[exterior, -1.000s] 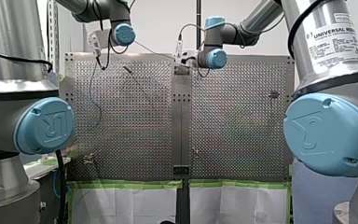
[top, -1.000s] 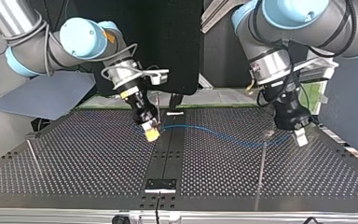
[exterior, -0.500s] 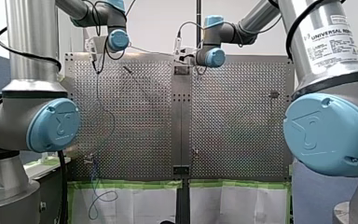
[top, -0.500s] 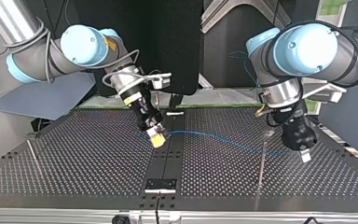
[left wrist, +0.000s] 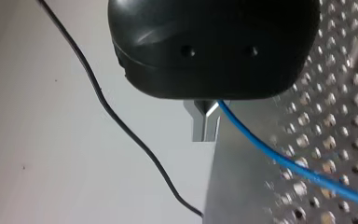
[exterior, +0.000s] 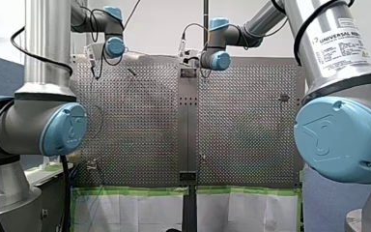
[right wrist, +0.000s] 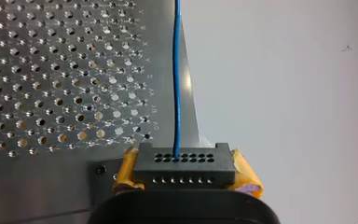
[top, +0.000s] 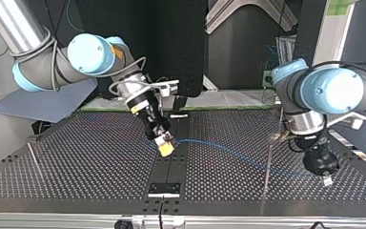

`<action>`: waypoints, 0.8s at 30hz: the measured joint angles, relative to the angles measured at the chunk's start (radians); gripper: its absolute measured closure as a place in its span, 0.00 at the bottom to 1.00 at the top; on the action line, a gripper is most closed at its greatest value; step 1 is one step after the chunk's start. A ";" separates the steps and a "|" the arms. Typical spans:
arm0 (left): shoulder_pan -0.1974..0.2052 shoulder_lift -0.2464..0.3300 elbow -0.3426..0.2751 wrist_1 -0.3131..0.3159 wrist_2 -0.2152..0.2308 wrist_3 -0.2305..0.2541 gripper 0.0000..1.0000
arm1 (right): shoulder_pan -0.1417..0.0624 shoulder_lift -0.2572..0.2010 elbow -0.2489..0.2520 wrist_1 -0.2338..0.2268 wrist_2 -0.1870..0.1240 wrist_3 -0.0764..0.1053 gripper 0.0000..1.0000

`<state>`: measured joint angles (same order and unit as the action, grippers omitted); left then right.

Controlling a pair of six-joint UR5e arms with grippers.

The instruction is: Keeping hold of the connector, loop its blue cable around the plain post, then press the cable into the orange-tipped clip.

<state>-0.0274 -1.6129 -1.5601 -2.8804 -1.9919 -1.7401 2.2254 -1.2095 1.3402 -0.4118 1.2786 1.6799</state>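
Risk: the blue cable (top: 228,152) looks only slightly slack. Extra pull could drag the connector (right wrist: 184,162) out of my right hand (top: 165,146), or slip cable through my left hand (top: 326,180). Cable crosses a thin post (top: 267,177); contact not discernible, so the loop might miss.

Right hand: yellow pads clamped on connector, above mid-bench (top: 90,162). Left hand: metal fingers (left wrist: 204,122) narrow, cable leaving between them.

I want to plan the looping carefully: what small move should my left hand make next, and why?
Probably sweep my left hand around the post: it grips the blue cable to the top view's right of that post, my right hand holds the connector, and the cable crosses the post, unlooped.
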 joint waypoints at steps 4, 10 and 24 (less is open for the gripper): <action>0.032 -0.035 0.010 0.001 0.037 -0.013 1.00 | 0.004 0.014 -0.012 -0.001 0.002 0.000 1.00; 0.053 -0.074 0.013 0.012 0.102 -0.030 1.00 | 0.012 0.044 -0.036 -0.003 0.005 0.000 1.00; 0.060 -0.156 0.006 0.012 0.202 -0.057 1.00 | 0.031 0.085 -0.057 -0.006 0.062 -0.004 1.00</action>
<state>0.0329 -1.7688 -1.5543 -2.8681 -1.7899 -1.7967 2.2566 -1.1248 1.2834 -0.4175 1.3408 1.6761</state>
